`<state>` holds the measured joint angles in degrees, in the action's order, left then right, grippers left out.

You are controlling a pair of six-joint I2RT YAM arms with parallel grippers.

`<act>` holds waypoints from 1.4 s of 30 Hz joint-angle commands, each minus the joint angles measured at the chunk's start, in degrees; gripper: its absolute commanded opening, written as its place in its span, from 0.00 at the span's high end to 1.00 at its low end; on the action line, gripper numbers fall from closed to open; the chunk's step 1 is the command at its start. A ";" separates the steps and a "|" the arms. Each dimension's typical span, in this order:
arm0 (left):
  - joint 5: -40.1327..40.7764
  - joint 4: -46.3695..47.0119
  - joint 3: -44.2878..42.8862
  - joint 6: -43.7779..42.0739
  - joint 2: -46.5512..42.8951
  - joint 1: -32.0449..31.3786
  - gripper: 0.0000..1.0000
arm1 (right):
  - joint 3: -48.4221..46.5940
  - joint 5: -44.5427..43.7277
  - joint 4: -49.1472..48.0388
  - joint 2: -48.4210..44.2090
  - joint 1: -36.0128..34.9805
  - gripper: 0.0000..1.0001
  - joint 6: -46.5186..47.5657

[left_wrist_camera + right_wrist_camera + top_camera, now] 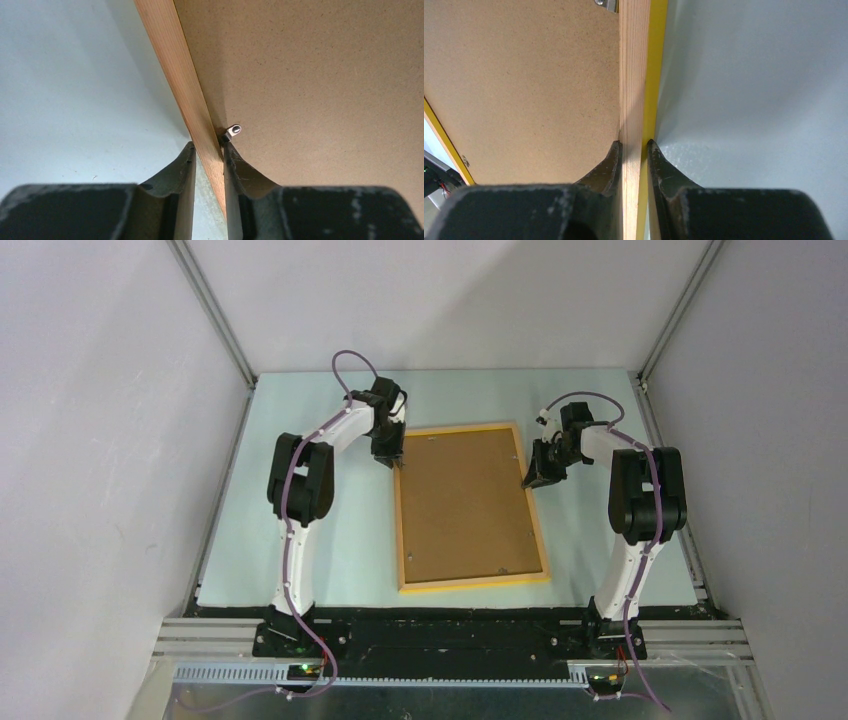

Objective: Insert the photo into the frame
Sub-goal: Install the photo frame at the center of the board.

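Pale blue-green table (300, 540), white walls round it; frame (470, 583) lies back-up at centre, long side running 12 to 6; inside it sits brown backing board (465, 505), filling the recess; photo not seen in any view, so can't tell if it's under the board. L gripper (207, 149) at frame's 10 o'clock straddles the wood rail w/ jaws narrow, can't tell if it bites; small metal tab (233, 131) just beside its inner finger. R gripper (632, 146) at 2 o'clock is pinched onto the opposite rail. Risks, IMO: uneven hold btwn arms could twist or drop frame on a lift; inner finger may snag the tab; tilt w/ tabs loose could spill the board.
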<state>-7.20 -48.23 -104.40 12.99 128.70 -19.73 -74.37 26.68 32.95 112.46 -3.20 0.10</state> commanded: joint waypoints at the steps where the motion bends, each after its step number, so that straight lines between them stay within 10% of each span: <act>1: -0.66 0.42 -0.08 -1.75 -0.87 -0.58 0.77 | 1.33 0.00 2.52 -0.58 0.44 1.00 0.96; 11: -4.06 0.32 2.77 -2.90 -7.25 0.09 0.14 | 1.33 -0.32 1.05 -0.65 0.33 1.00 0.19; 42: -10.98 -1.52 22.26 -18.03 -19.95 -4.38 0.04 | -1.50 6.27 -10.19 2.35 7.24 1.00 -17.60</act>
<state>-17.32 -50.11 -81.30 -2.96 110.96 -21.93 -74.26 28.73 27.77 113.71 2.83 -11.92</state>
